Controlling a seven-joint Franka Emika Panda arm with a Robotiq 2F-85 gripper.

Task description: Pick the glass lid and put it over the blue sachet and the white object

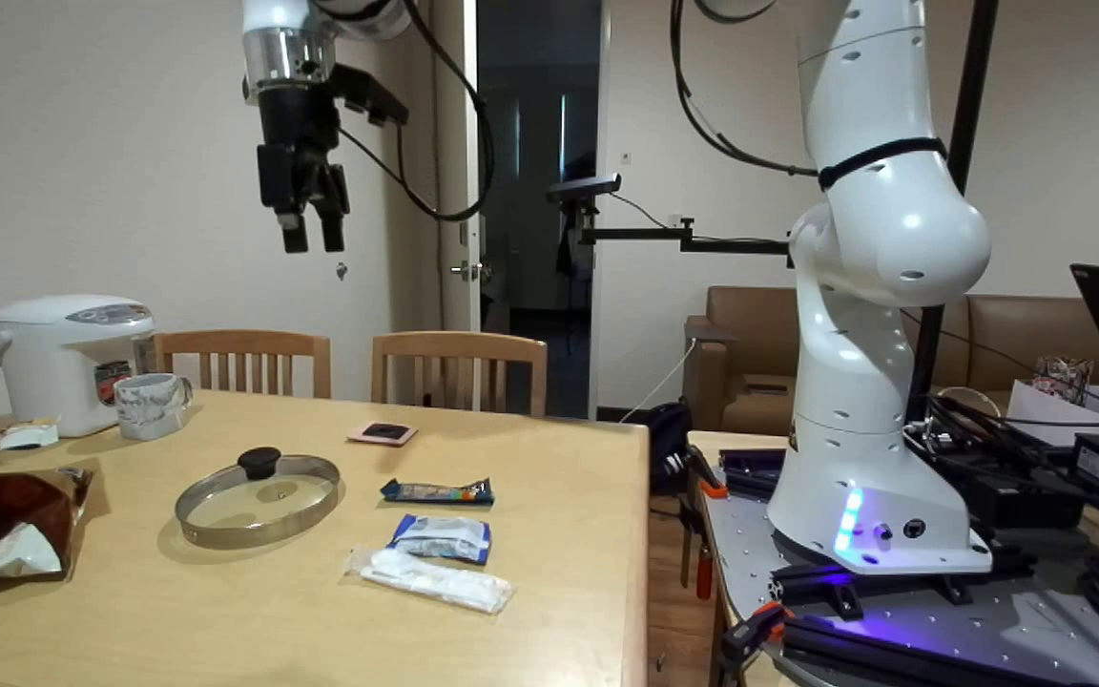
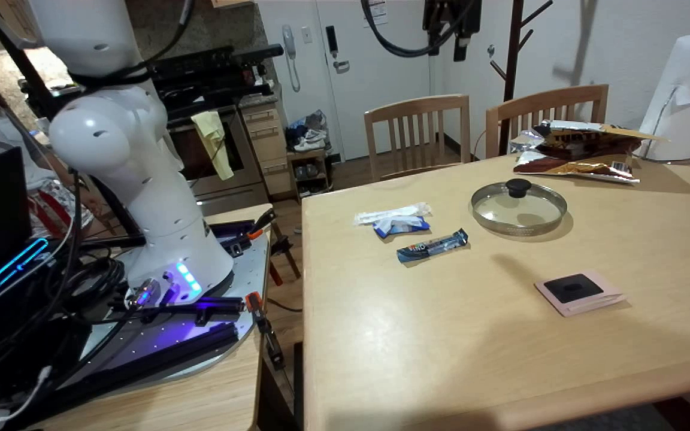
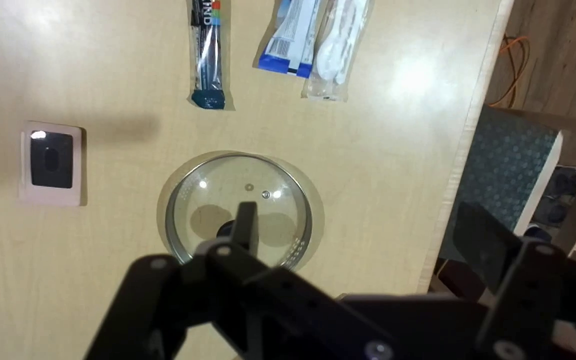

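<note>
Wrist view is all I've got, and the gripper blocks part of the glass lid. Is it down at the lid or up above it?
Observer: Above. In both exterior views the gripper hangs well clear of the glass lid.
Operator: The black knob is partly hidden here. Lid knob-side up?
Observer: Yes, both exterior views show the knob standing on top.
Operator: My frame crops the blue sachet and the wrapped white plastic spoon. What's past them?
Observer: The table edge, then the robot base across a gap.
</note>
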